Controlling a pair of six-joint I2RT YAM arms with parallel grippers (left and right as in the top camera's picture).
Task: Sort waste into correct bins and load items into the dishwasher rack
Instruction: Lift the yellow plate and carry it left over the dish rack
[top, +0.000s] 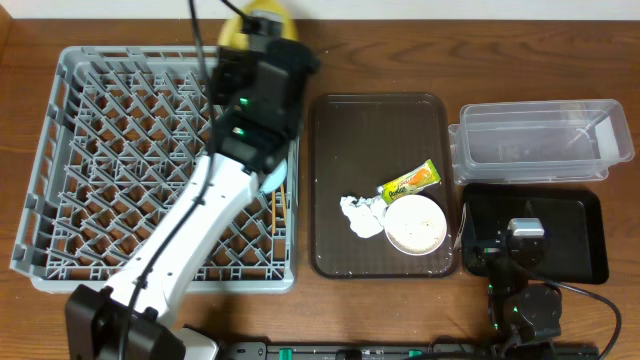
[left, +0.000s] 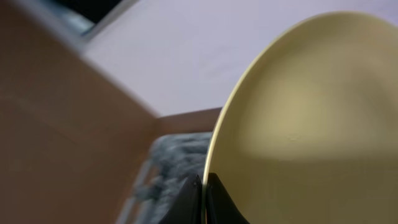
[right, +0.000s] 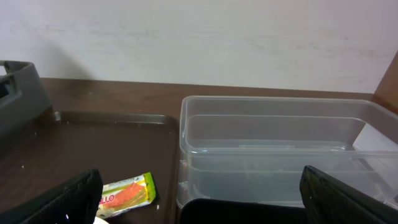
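The brown tray (top: 330, 150) holds tissue (top: 360, 215), wrapper (top: 410, 181) and white bowl (top: 416, 224); the left gripper (left: 203, 199) pinches the yellow plate (left: 311, 124), the right gripper (right: 202, 202) gapes wide.

We see the grey dishwasher rack (top: 100, 170) filling the left of the wooden desk (top: 400, 60). The white left arm reaches across it, and the left hand (top: 258, 28) meets the yellow plate (top: 272, 14) past the rack's far edge; from above, its fingers are hidden. Two chopsticks (top: 281, 205) lie along the rack's right side. On the brown serving tray (top: 380, 140) in the middle, we find a crumpled tissue (top: 360, 215) touching a white bowl (top: 416, 223), with a snack wrapper (top: 410, 181) just behind them. To the right is the clear tub (top: 540, 140), and nearer us the black tray (top: 580, 240), over which the right hand (top: 512, 240) hangs.
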